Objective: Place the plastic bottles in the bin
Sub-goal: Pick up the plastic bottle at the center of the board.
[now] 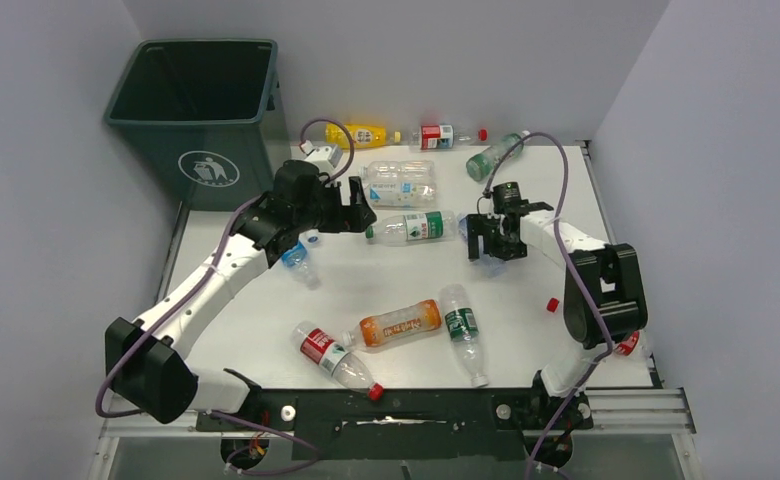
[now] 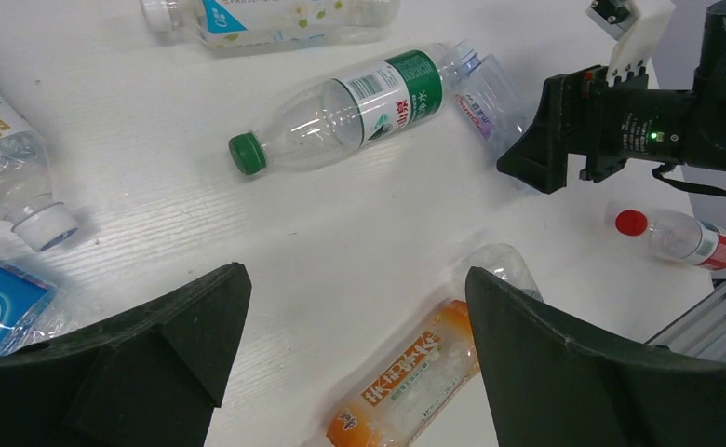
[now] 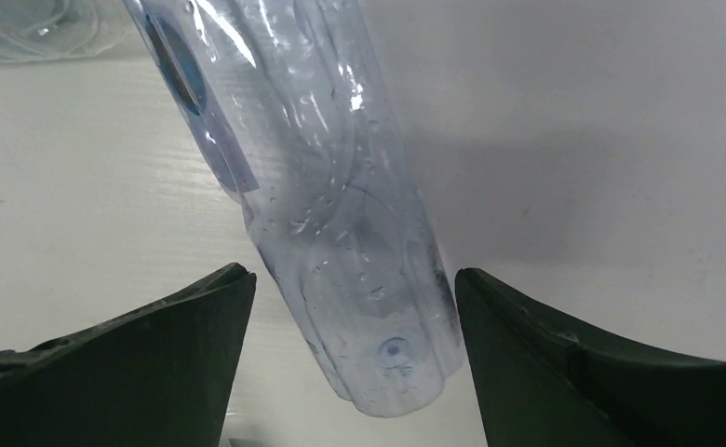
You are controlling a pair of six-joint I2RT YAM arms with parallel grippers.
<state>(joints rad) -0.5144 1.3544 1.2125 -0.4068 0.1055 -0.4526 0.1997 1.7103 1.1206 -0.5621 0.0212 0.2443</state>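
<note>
The dark green bin (image 1: 201, 100) stands at the far left corner. Several plastic bottles lie on the white table. My left gripper (image 1: 356, 210) is open and empty, above the table beside a green-labelled bottle (image 1: 416, 227), which also shows in the left wrist view (image 2: 350, 107). An orange bottle (image 2: 406, 382) lies below and beyond its fingers. My right gripper (image 1: 488, 240) is open and hangs over a clear bottle with a blue label (image 3: 322, 186). That bottle's base lies between the fingers (image 3: 182, 345) without touching them.
A yellow bottle (image 1: 361, 134), a red-labelled bottle (image 1: 441, 135) and a green-labelled one (image 1: 493, 155) lie at the back. Two clear bottles (image 1: 398, 182) lie by the left gripper. Orange (image 1: 398, 324), green-labelled (image 1: 461, 330) and red-labelled (image 1: 334, 355) bottles lie near the front. A red-capped bottle lies at the right.
</note>
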